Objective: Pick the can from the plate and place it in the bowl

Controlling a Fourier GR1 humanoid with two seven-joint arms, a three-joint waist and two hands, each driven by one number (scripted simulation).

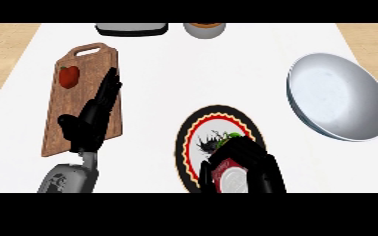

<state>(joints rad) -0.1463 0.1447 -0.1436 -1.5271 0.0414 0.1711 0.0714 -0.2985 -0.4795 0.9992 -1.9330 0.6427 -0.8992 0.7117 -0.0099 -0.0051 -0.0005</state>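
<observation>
A dark red can [231, 177] with a pale lid stands on the black plate [193, 130], which has a red and cream rim. My right hand [255, 166] wraps around the can from the near side, its fingers curled on both flanks, hiding most of it. The large white bowl [332, 97] lies at the right of the counter, apart from the plate. My left hand [94, 112] rests open with straight fingers over the wooden cutting board, holding nothing.
A wooden cutting board [70, 125] with a red pepper [69, 76] on it lies at the left. A grey-black appliance [131, 29] and a small round container [204, 29] sit at the far edge.
</observation>
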